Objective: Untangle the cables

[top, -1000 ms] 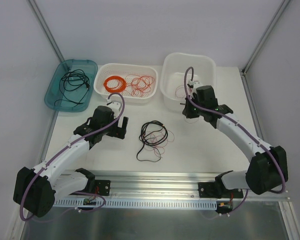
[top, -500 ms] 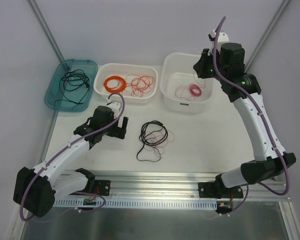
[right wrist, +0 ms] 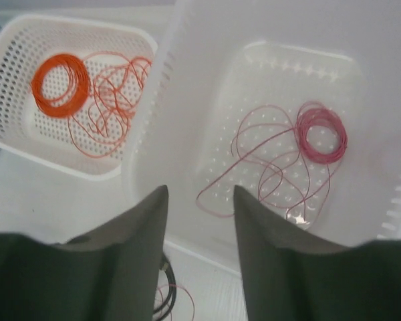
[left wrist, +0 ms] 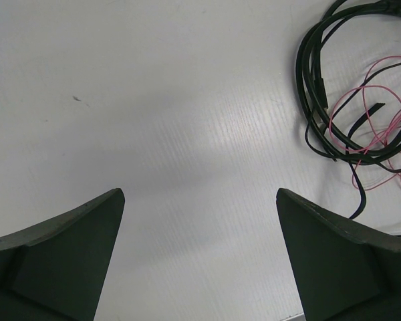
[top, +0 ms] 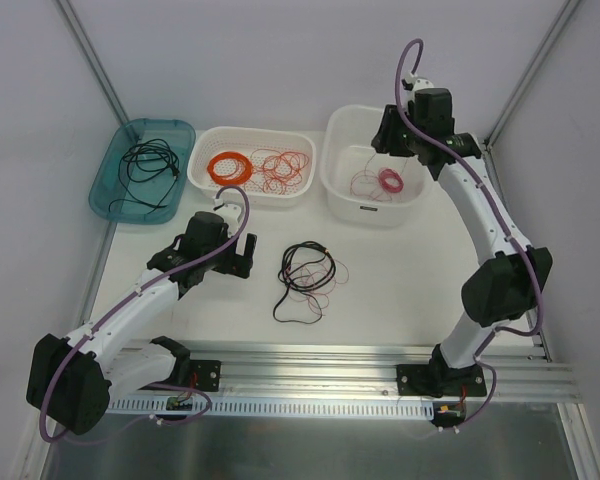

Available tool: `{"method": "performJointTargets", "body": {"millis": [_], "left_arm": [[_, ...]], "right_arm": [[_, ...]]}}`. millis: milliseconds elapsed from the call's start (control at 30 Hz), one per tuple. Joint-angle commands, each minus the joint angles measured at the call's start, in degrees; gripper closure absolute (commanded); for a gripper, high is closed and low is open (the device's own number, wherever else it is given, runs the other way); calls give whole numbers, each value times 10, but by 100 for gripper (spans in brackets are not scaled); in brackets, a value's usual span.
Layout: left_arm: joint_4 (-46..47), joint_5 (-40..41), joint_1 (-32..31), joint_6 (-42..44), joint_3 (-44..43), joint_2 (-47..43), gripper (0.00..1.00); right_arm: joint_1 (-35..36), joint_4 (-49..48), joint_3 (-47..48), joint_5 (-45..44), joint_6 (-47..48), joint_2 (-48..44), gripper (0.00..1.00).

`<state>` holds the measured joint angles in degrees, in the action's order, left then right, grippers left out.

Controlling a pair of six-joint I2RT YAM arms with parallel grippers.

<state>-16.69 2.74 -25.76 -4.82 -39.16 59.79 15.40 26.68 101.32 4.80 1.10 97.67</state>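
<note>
Cables: the tangle lies on the table, just right of your left gripper. It is well apart from your right gripper, nearer the arm bases than that gripper is.
Left gripper: jaws wide, nothing between them, low over bare table.
Right gripper: jaws part-way apart and empty, hanging high over the tub. A pink coil with loose loops lies beneath it.
Step in hand: probably fetching the next strand, since black and pink loops are knotted together in the tangle.
How to do it well: bring your right gripper down on the tangle's right side. Take one pink strand at a free end or an outer loop, never at a crossing. Pin the black loops with the left gripper, which needs only a short move to its right. Pull slowly, away from the pinned side, so the whole bundle does not drag.
Risk: wire this thin may slip from a loose grip, so close fully before you lift.
Left wrist view only: the strands up close, right of the gripper. You see thick black loops, thin pink wire across them and a black cable end.
Right wrist view only: the tub floor ahead of the gripper, and the coil with its trailing loops. The basket and orange coil lie off to its left.
Top view only: both arms at once, and how far the right gripper must travel.
</note>
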Motion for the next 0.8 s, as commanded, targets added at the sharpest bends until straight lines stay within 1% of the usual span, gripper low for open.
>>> {"method": "performJointTargets", "body": {"millis": [0,33,133,267,300,333,467,600,700,767], "left_arm": [[0,-18,5,14,-14,-1,1],[0,-18,6,13,-14,-1,1],[-1,-19,5,14,-14,2,1],[0,-19,5,14,-14,2,1],[0,-19,6,14,-14,3,1],[0,-19,5,14,-15,2,1],[0,-19,5,13,-15,2,1],[-1,-20,5,11,-14,2,1],[0,-21,5,11,-14,2,1],[0,-22,5,11,-14,2,1]], "right_arm": [[0,4,0,16,0,2,48],[1,8,-3,21,1,1,41],[1,19,-35,26,6,-24,31],[3,23,-95,29,9,-75,25],[7,23,-110,30,11,-99,24],[10,23,-124,30,12,-110,21],[34,33,-207,20,19,-162,14],[80,36,-271,10,29,-201,12],[117,36,-311,26,54,-211,13],[135,43,-324,58,81,-202,13]]}}
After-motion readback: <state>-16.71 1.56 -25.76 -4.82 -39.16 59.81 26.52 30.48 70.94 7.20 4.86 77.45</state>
